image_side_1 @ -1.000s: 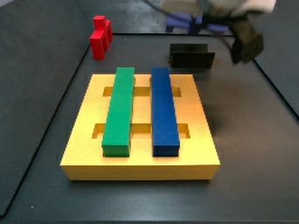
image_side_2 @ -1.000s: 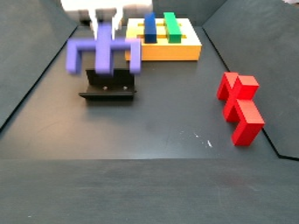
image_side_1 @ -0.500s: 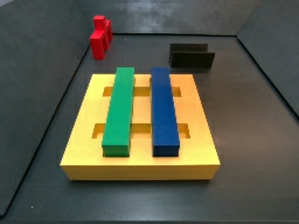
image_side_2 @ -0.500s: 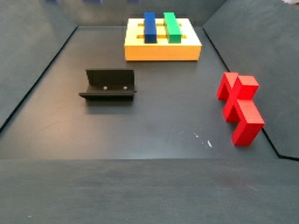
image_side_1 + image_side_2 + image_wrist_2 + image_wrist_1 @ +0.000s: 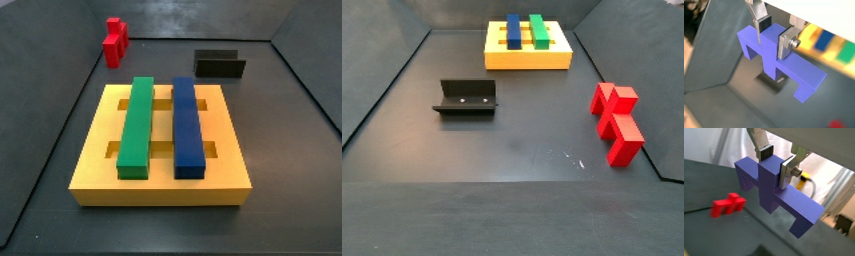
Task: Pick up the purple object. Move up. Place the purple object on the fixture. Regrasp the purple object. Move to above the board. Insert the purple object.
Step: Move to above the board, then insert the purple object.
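Gripper (image 5: 776,162) only in wrist views, fingers (image 5: 765,151) clamping purple object (image 5: 774,190); side views: one fixture (image 5: 466,97), one board (image 5: 163,146).

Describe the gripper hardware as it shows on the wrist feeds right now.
In both wrist views the gripper has two flat silver plate fingers with dark pads on their inner faces. A silver screw sticks out beside one finger. Neither side view shows the gripper or arm.
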